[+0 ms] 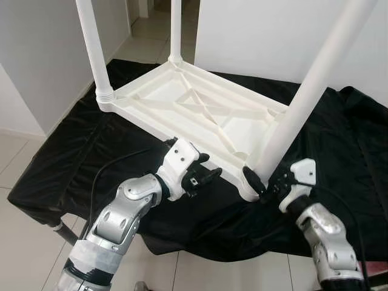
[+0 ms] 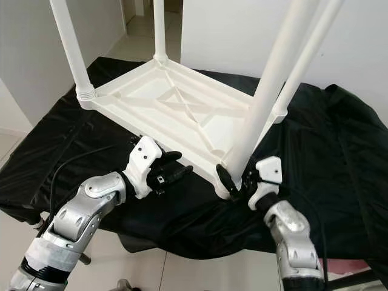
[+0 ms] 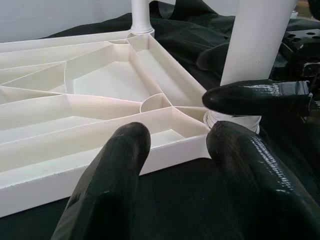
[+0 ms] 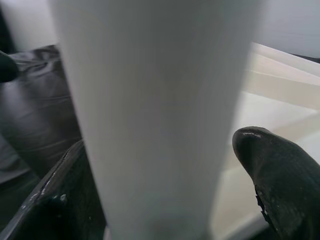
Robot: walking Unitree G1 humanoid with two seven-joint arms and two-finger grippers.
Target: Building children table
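Observation:
A white plastic children's table (image 1: 200, 109) lies upside down on a black cloth, its legs pointing up. The near right leg (image 1: 291, 115) stands in its corner socket. My right gripper (image 1: 259, 182) is open around the base of that leg, one black finger on each side; the right wrist view shows the leg (image 4: 155, 110) up close between the fingers (image 4: 280, 175). My left gripper (image 1: 206, 176) is open with nothing in it, just off the table's near rim (image 3: 100, 165) and left of that corner.
Other legs stand at the far left corner (image 1: 94, 48), the back corner (image 1: 175, 30) and the far right corner (image 2: 303, 66). The black cloth (image 1: 339, 139) covers the top of the support. Tiled floor and white walls surround it.

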